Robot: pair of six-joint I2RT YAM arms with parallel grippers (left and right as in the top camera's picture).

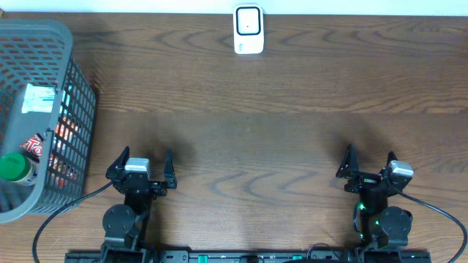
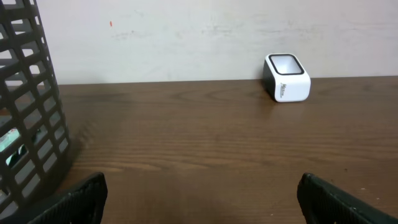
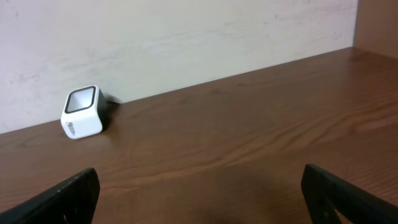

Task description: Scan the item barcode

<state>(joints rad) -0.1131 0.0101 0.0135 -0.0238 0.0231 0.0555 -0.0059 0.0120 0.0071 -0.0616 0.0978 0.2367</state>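
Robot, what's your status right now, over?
Left gripper open, empty. Right gripper open, empty. Items in grey plastic mesh basket, untouched. White box-shaped scanner unobstructed.

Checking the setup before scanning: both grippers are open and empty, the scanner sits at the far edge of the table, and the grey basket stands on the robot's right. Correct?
No: the overhead view shows the grey basket on the robot's left. The rest holds: left gripper and right gripper open and empty, scanner at the far edge of the table.
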